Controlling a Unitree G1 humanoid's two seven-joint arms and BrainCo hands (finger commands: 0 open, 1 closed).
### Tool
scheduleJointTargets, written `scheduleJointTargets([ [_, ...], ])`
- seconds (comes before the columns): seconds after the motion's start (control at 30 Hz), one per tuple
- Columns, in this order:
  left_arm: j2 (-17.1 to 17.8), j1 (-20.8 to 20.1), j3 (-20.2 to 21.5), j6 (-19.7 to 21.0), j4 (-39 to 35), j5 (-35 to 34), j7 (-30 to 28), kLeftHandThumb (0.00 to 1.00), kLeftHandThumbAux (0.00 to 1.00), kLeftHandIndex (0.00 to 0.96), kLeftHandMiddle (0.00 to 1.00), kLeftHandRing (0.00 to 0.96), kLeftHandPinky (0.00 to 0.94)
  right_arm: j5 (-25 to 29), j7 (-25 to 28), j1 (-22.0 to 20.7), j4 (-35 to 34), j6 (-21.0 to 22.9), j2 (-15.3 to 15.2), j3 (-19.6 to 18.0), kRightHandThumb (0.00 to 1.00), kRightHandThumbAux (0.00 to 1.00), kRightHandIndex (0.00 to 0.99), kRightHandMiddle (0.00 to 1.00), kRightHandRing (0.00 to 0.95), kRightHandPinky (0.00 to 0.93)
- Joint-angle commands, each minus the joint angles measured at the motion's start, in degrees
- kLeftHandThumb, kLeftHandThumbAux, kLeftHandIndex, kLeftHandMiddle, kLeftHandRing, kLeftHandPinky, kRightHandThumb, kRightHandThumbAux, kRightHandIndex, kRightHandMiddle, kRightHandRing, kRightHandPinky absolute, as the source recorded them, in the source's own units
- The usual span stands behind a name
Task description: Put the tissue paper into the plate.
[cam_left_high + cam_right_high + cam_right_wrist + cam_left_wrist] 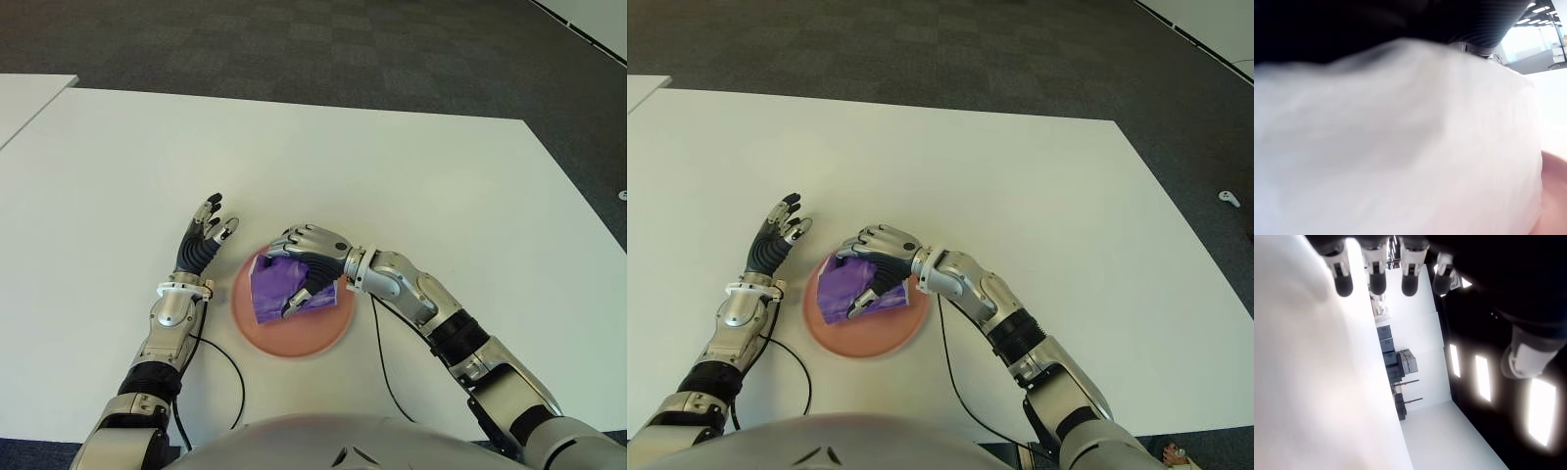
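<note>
Black cables (pixel 233 377) ran across the white table (pixel 411 186) at the near edge. Pink plate (pixel 294 338) lay just beyond, holding a purple tissue pack (pixel 274 286). Right hand (pixel 306 262) was over the plate, fingers opening around the pack. Left hand (pixel 204 241) was just left of the plate, fingers extended, holding nothing. Dark carpet (pixel 294 39) lay beyond the table.

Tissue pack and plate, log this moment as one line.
right hand: opening around tissue pack | pack over plate | left hand: open, idle left of plate
</note>
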Motion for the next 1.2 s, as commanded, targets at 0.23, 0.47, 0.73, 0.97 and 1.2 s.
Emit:
scheduleJointTargets([
  [0.23,-0.39,5.94,-0.4,1.81,4.43,0.48,-1.16,0.0,0.449,0.0,0.0,0.0,0.0,-2.29,-0.43,2.24,1.24,-0.17,-2.05,0.32,0.032,0.325,0.0,0.0,0.0,0.0],
  [0.47,-0.47,5.8,-0.29,1.82,4.62,0.74,-0.52,0.0,0.456,0.0,0.0,0.0,0.0,-1.62,-3.14,2.6,0.32,-0.52,-2.09,-1.5,0.03,0.315,0.0,0.0,0.0,0.0],
  [0.73,-0.83,5.43,0.01,1.28,5.32,1.78,2.04,0.0,0.434,0.0,0.0,0.0,0.0,-1.27,-8.44,3.64,-0.48,0.38,-1.09,-4.37,0.011,0.341,0.0,0.0,0.0,0.0],
  [0.97,-0.59,5.93,-0.45,0.72,4.76,1.93,2.26,0.0,0.44,0.0,0.0,0.0,0.0,-0.5,-11.87,4.41,-0.9,1.02,0.11,-6.8,0.02,0.354,0.0,0.0,0.0,0.0],
  [1.2,-0.43,6.17,-0.45,1.38,4.29,0.48,0.14,0.0,0.466,0.0,0.0,0.0,0.0,3.4,-11.93,4.69,-1.23,1.13,0.61,-9.7,0.025,0.347,0.0,0.0,0.0,0.0],
])
